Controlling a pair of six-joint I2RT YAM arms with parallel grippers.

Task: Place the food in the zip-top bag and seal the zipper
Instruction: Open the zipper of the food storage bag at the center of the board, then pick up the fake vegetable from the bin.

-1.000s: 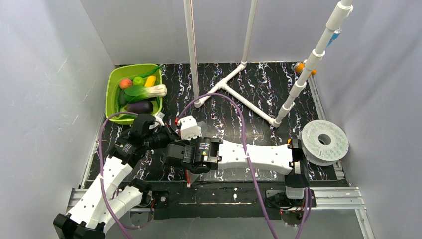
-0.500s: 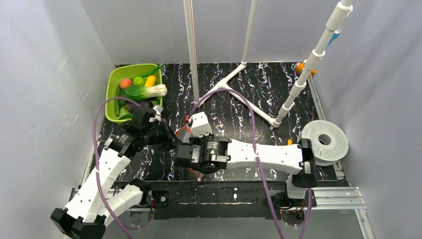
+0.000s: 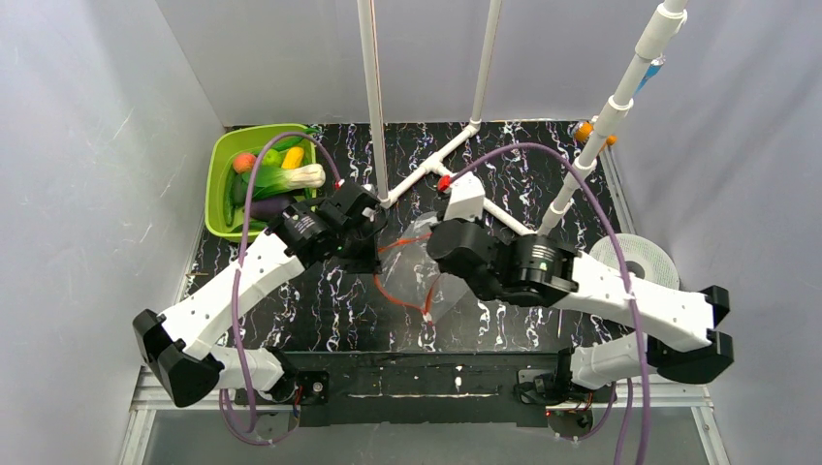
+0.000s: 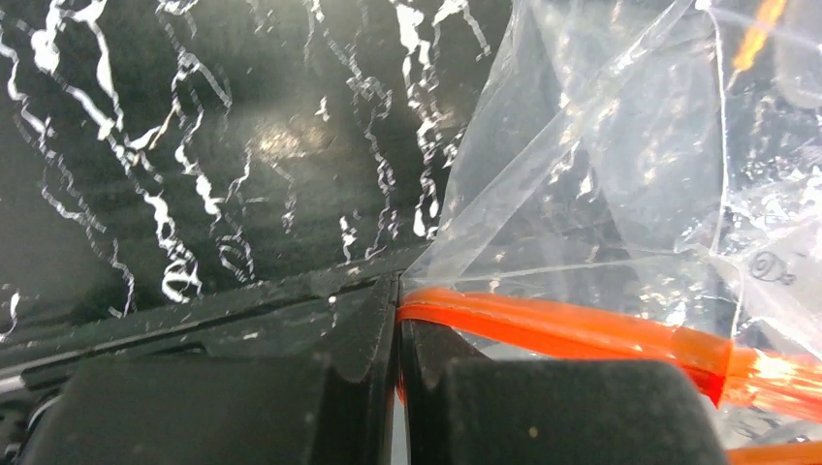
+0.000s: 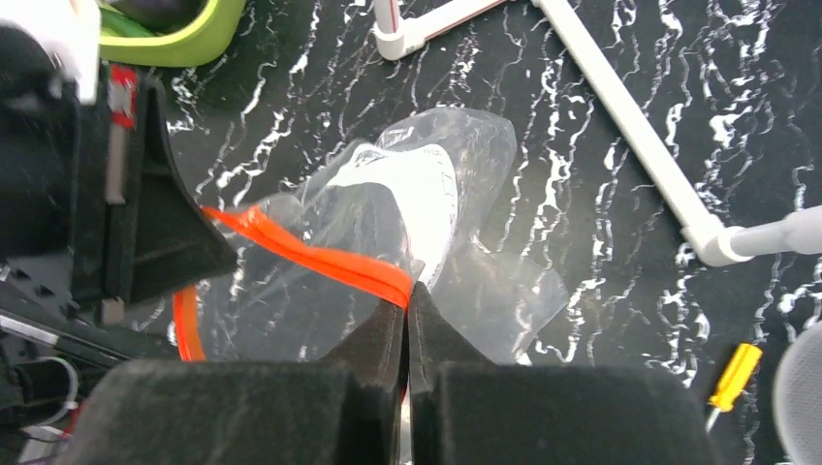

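From above, my left fingers [image 3: 372,254] and right fingers [image 3: 429,286] are held apart over the middle of the black, white-veined worktop [image 3: 543,184], with the zip-top bag [image 3: 415,260] hanging crumpled between them, a clear, glossy film edged by the thin red-orange zipper [image 3: 397,294], which bends in a loose loop. The food [image 3: 281,179] lies well apart at the far left in a lime-green tub [image 3: 217,184]: a white-stalked leafy vegetable, a dark purple eggplant, small round fruits and a yellow piece, all smooth and toy-like. White pipes [image 3: 456,160] form a frame farther back, and a pale grey spool [image 3: 635,257] lies at the right edge. In my left wrist view, the left fingers [image 4: 388,325], matt black and blocky, are pressed together on one end of the zipper [image 4: 582,334], a rounded, shiny orange bead; the bag [image 4: 601,174] fans out beyond it in creased, reflective sheets over the marbled worktop [image 4: 194,145]. In my right wrist view, the right fingers [image 5: 405,325] pinch the zipper [image 5: 310,254] too, their foam-like pads closed on it. The strip runs taut from there up to the left fingers [image 5: 170,232], and the bag [image 5: 465,213] sags below it, wrinkled and open-looking. A corner of the tub [image 5: 189,39], the pipes [image 5: 620,107] and a small yellow-handled screwdriver [image 5: 732,376] lie around it.
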